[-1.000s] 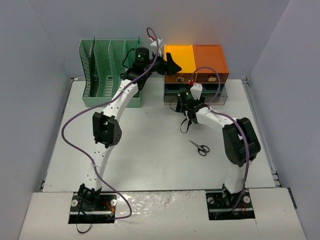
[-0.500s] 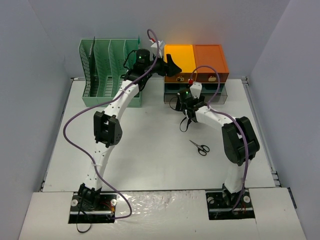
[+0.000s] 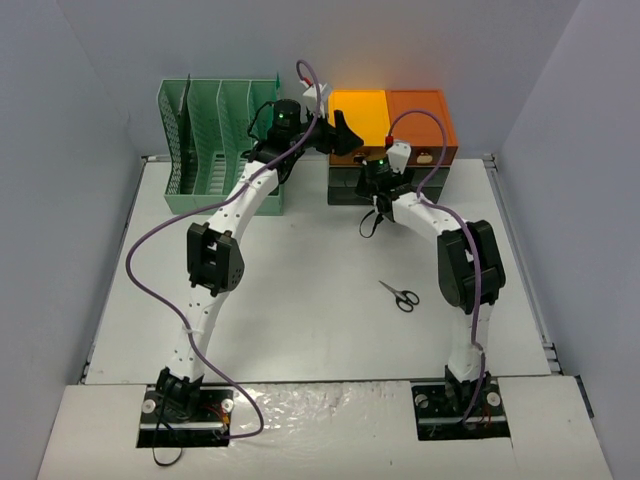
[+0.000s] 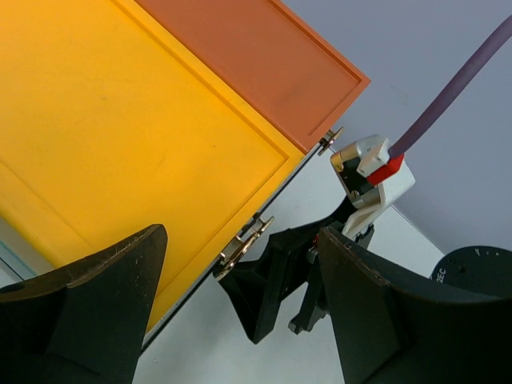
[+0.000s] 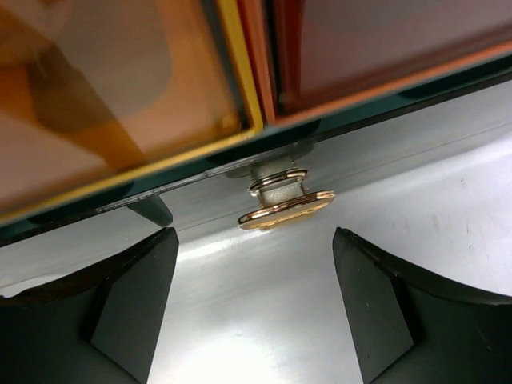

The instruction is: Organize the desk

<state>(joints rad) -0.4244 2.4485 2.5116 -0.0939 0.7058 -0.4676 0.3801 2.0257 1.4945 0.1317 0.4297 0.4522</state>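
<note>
The desk [image 3: 300, 310] is an off-white tabletop with black scissors [image 3: 400, 296] lying on it at right of centre. My left gripper [image 3: 340, 135] hovers open over the yellow-orange top [image 4: 120, 120] of the drawer unit [image 3: 420, 120], holding nothing. Past its fingers [image 4: 384, 312] a gold knob [image 4: 244, 244] shows at the unit's front edge. My right gripper [image 3: 375, 185] is at the unit's front, low down. In the right wrist view it [image 5: 256, 296] stands open with a gold knob [image 5: 284, 204] just ahead of the gap, untouched.
A mint-green slotted file rack [image 3: 215, 140] stands at the back left, beside the drawer unit. The left arm's elbow [image 3: 212, 258] hangs over the desk's left half. Grey walls close in on three sides.
My right gripper has moved back toward the drawer unit's front, closer to the knob. The left gripper has stayed where it was, still open.
</note>
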